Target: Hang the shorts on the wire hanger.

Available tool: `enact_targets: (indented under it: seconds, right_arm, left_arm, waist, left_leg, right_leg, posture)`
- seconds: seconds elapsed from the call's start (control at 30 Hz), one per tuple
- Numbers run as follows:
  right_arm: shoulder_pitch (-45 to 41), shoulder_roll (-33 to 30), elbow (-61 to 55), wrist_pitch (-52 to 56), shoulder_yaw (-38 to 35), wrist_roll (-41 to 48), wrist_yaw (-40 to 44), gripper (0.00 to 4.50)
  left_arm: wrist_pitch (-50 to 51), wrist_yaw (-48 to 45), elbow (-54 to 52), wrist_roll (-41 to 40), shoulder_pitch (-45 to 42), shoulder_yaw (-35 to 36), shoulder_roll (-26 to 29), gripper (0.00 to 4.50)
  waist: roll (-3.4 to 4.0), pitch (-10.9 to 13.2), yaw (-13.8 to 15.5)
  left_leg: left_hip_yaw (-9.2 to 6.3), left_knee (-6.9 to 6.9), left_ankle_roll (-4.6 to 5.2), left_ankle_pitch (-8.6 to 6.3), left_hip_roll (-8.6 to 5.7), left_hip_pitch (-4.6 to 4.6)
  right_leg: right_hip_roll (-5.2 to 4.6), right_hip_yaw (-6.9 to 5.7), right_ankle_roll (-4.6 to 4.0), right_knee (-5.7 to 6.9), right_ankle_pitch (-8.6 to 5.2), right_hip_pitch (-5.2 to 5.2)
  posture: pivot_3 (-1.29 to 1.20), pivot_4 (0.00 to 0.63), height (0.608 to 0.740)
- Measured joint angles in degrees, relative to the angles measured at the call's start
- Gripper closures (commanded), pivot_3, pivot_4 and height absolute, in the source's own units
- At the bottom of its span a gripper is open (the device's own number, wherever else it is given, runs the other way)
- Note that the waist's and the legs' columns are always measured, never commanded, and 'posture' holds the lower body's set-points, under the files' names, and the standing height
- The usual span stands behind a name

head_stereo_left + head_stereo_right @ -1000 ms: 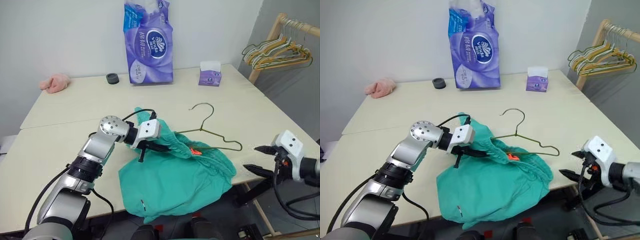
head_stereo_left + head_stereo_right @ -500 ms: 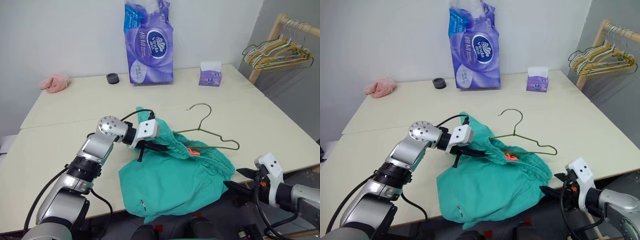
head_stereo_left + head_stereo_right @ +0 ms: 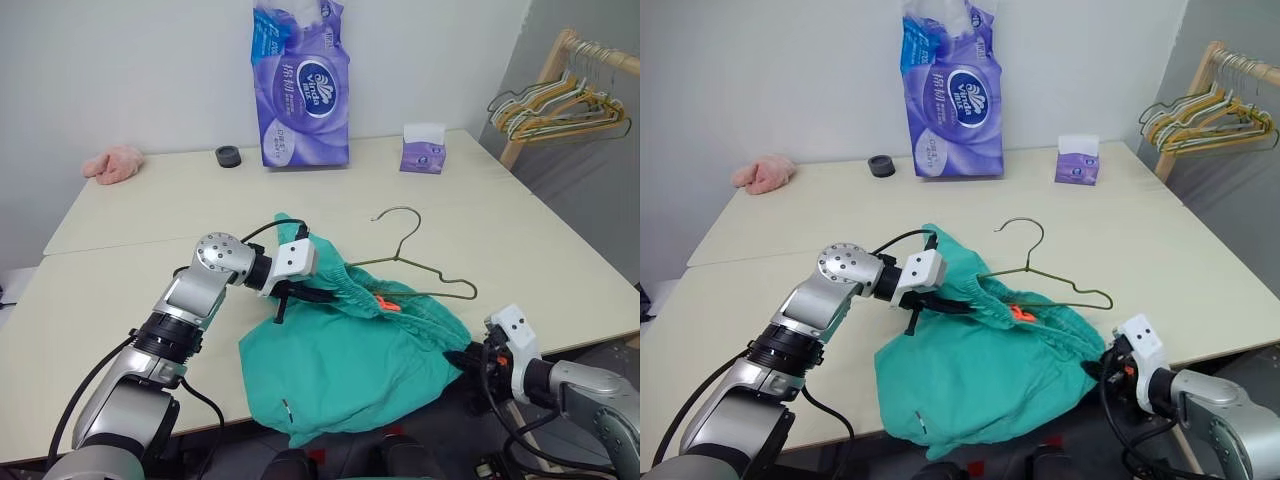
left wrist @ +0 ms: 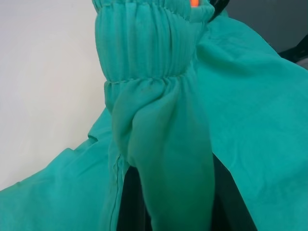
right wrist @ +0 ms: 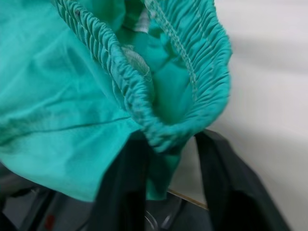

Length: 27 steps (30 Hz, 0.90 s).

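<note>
While the right gripper (image 5: 166,192) straddles the far end of the gathered waistband of the shorts (image 3: 345,365), one black finger on either side of the fold, it should bite deep into the elastic rather than the thin cloth below. Whether it has fully pinched I cannot tell. Its forearm comes in low from beyond the table (image 3: 120,215) edge. The left gripper (image 3: 303,295) is clamped on the waistband's other end, wrist bent inward, elbow out. The shorts lie at the near edge, partly over the wire hanger (image 3: 420,270).
</note>
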Motion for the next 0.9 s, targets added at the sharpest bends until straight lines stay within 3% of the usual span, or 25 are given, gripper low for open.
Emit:
enact_targets:
  seconds: [0.07,0.3,0.53,0.9]
  right_arm:
    - [-0.21,-0.20,0.53,-1.50,0.15,-0.80,-0.13,4.48]
    - [-1.82,-4.02,3.76,-4.88,-0.45,-1.71,1.31,4.50]
    - [-3.52,-6.45,6.86,-7.62,-2.29,-1.71,3.14,4.50]
    - [-3.47,-8.42,5.61,-8.63,-2.22,-1.65,4.71,4.50]
  left_arm:
    - [-0.01,0.64,0.00,-0.03,0.01,0.02,0.00,4.48]
    - [0.76,0.44,-2.13,-1.76,0.80,0.91,0.32,4.48]
    - [3.97,-4.09,-7.94,-4.13,3.38,0.77,4.52,4.49]
    - [-1.94,-1.56,-2.03,1.81,2.70,-0.57,4.32,4.49]
  waist:
    - [0.01,0.00,0.00]
    - [0.01,0.00,-0.01]
    - [0.01,0.00,-0.08]
    - [0.01,0.00,0.01]
  left_leg:
    - [0.00,0.00,0.00,0.00,0.00,0.00]
    - [0.01,0.00,0.00,0.00,0.00,0.00]
    - [0.02,-0.02,0.00,0.00,0.02,0.01]
    - [0.03,-0.01,0.01,0.00,0.00,0.01]
  right_leg:
    - [0.00,0.00,0.00,0.00,0.00,0.00]
    - [0.00,0.01,-0.02,-0.01,0.01,0.00]
    - [0.02,0.02,-0.01,-0.01,0.00,0.00]
    - [0.03,0.03,0.00,-0.02,0.00,0.01]
  posture:
    - [-0.15,0.047,0.740]
    - [-0.16,0.044,0.740]
    - [-0.16,0.044,0.740]
    - [-0.17,0.049,0.740]
